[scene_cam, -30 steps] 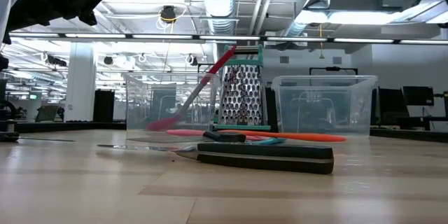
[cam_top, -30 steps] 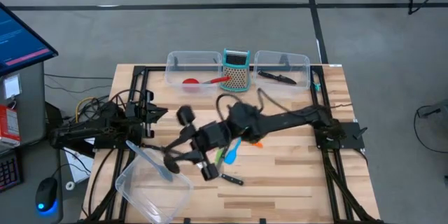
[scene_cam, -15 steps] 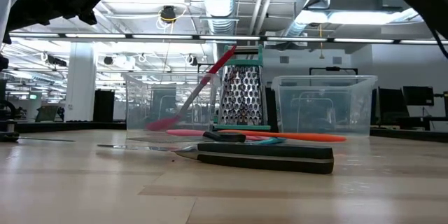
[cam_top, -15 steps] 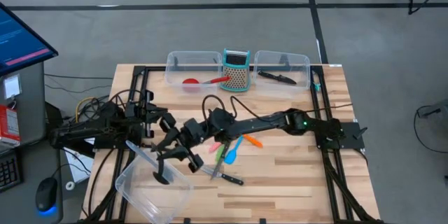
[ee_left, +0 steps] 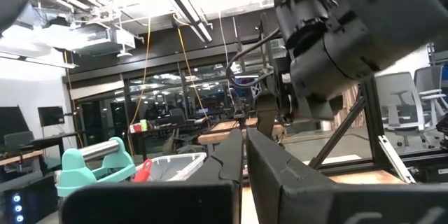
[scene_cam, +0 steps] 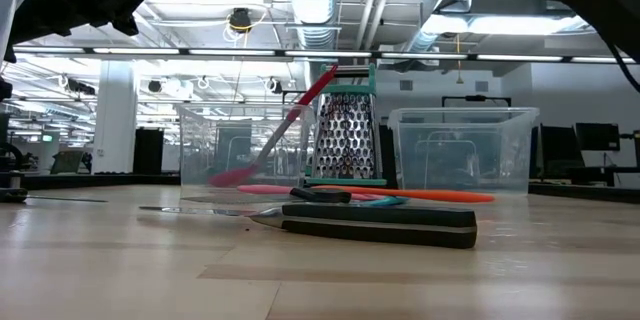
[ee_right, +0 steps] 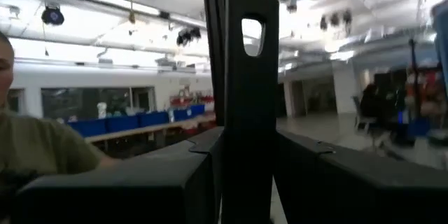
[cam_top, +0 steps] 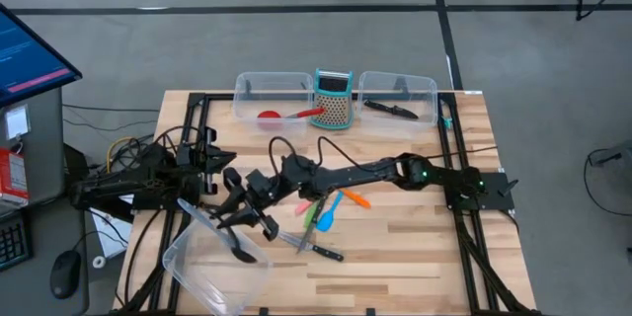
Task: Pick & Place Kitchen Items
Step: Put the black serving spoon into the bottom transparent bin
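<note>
My right gripper (cam_top: 240, 225) reaches across the table toward its near left corner, shut on a black spoon (cam_top: 242, 249) above a clear tub (cam_top: 197, 276). A grey-blue spoon (cam_top: 205, 221) leans in that tub. A black-handled knife (cam_top: 318, 250) (scene_cam: 375, 226) lies flat on the wood, beside green (cam_top: 311, 219), blue (cam_top: 330, 211) and orange (cam_top: 356, 198) spatulas. A red spoon (cam_top: 281, 116) leans in a far tub. My left gripper (cam_top: 223, 163) (ee_left: 245, 161) waits shut at the table's left. My right gripper pinches the black spoon's handle (ee_right: 250, 122) between its two fingers (ee_right: 175, 161). The handle's free end, with its hanging hole (ee_right: 252, 28), sticks out past the fingertips. The spoon is lifted clear, its bowl (cam_top: 242, 251) over the clear tub's rim.
Two more clear tubs (cam_top: 269, 99) (cam_top: 400, 94) stand at the far edge with a teal-framed grater (cam_top: 334, 99) between them; the right one holds a knife (cam_top: 390, 109). Black frame rails (cam_top: 193, 128) run along both table sides. A person shows beyond the table (ee_right: 28, 154).
My right gripper has sunk and gone toward the table's left edge with the black spoon, rolling its wrist on the way. The spoon's bowl now hangs over the near-left tub. Everything lying on the table has stayed put.
</note>
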Controlling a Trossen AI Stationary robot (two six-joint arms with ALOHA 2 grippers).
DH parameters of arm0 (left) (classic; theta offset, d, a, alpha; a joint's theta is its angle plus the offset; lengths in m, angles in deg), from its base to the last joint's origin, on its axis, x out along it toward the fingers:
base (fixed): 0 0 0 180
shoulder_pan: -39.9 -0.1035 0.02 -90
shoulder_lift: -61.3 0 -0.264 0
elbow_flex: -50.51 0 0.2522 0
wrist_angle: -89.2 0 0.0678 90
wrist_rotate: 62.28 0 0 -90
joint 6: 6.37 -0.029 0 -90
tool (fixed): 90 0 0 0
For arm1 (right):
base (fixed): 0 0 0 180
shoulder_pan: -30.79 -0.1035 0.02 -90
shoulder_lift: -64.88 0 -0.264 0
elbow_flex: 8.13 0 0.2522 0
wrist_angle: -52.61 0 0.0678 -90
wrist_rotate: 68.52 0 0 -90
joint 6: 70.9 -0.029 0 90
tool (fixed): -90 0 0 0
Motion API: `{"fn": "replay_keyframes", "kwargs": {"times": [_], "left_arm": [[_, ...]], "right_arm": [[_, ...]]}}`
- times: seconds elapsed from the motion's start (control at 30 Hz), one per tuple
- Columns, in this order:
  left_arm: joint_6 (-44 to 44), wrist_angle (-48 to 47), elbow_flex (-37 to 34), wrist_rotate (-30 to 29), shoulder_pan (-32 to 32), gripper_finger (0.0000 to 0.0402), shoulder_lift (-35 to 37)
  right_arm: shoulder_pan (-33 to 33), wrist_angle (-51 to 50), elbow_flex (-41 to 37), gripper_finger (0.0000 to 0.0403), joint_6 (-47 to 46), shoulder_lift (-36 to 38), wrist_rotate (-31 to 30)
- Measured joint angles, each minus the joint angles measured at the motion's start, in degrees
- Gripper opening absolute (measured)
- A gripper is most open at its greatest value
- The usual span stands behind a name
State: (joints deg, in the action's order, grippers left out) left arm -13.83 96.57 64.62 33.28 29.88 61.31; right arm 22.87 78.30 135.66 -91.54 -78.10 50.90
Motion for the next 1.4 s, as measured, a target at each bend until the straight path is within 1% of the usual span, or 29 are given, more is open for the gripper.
{"fn": "replay_keyframes", "kwargs": {"times": [0.17, 0.33, 0.53, 0.7, 0.97, 1.17, 1.4], "left_arm": [[0.0, 0.0, 0.0, 0.0, 0.0, 0.0003, 0.0], [0.0, 0.0, 0.0, 0.0, 0.0, 0.0003, 0.0], [0.0, 0.0, 0.0, 0.0, 0.0, 0.0003, 0.0], [0.0, 0.0, 0.0, 0.0, 0.0, 0.0003, 0.0], [0.0, 0.0, 0.0, 0.0, 0.0, 0.0003, 0.0], [0.0, 0.0, 0.0, 0.1, 0.0, 0.0003, 0.0], [0.0, 0.0, 0.0, 0.1, 0.0, 0.0003, 0.0]], "right_arm": [[-0.3, -5.6, 0.0, 0.0079, 0.7, 0.0, 1.0], [-0.2, -10.5, 0.0, 0.0079, 4.3, 0.0, 0.5], [-0.1, -10.8, 0.0, 0.0079, 6.1, 0.0, 0.5], [0.2, -13.6, 0.0, 0.0079, 7.5, -0.5, 0.1], [0.1, -12.4, -0.1, 0.0079, 4.2, -3.6, -0.1], [0.7, -12.5, -0.1, 0.0107, 4.1, -3.6, -0.1], [0.7, -13.6, -0.1, 0.0114, 4.2, -3.6, -0.3]]}}
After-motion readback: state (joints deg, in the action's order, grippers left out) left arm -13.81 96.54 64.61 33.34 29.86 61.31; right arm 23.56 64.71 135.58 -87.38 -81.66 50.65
